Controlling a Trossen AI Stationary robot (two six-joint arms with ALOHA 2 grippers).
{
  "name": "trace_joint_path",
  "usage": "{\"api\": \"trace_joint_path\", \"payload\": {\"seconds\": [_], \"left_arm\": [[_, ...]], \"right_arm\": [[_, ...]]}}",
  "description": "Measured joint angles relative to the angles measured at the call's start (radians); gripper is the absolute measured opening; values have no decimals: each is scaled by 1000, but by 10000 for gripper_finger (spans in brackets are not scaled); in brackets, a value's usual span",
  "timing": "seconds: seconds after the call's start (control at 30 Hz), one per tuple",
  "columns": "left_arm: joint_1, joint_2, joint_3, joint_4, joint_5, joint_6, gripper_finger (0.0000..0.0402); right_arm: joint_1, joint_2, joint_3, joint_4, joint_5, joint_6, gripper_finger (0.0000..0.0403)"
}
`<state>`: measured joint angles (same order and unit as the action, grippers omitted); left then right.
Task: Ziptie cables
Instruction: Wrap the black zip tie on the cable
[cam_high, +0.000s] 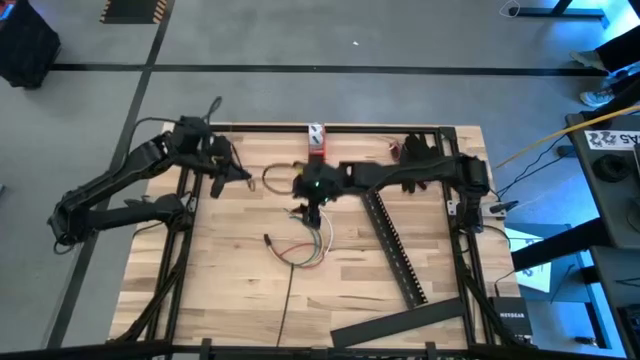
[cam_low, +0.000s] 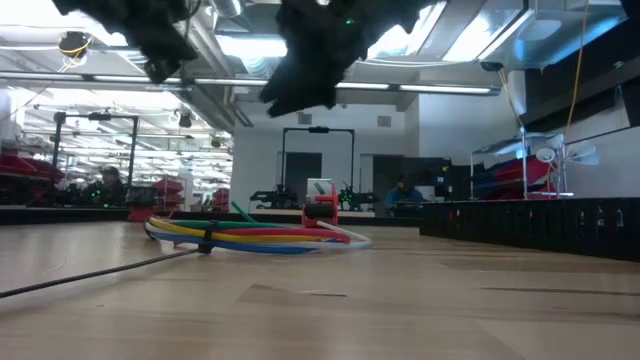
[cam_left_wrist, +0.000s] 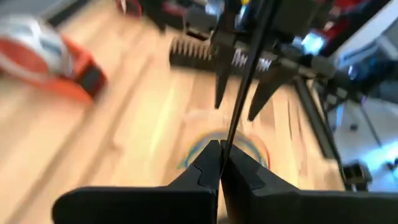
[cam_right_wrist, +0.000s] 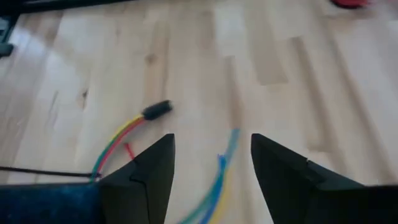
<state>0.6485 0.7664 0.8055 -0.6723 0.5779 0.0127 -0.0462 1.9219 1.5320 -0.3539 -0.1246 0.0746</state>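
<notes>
The cables (cam_high: 308, 247) lie curled on the worktop (cam_high: 240, 290), ends pointing toward the right gripper (cam_high: 312, 203), fingers wide. The left gripper (cam_left_wrist: 220, 163) pinches a thin black strip (cam_left_wrist: 245, 74).

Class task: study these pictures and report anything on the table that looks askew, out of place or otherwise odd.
The long black slotted bar lies slanted across the boards rather than along them. The cables are cinched at one point, but their ends fan out loose. Nothing looks spilled or broken.
</notes>
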Motion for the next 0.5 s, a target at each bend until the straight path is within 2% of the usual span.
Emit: {"api": "trace_joint_path", "payload": {"seconds": [0.17, 0.27, 0.5], "left_arm": [[-115, -18, 0, -86, -124, -27, 0], [-176, -18, 0, -128, -163, -61, 0], [-310, -18, 0, -157, -226, -77, 0]], "right_arm": [[60, 86, -12, 144, -20, -3, 204], [96, 130, -12, 202, -20, -1, 204], [192, 241, 5, 295, 169, 89, 204]]}}
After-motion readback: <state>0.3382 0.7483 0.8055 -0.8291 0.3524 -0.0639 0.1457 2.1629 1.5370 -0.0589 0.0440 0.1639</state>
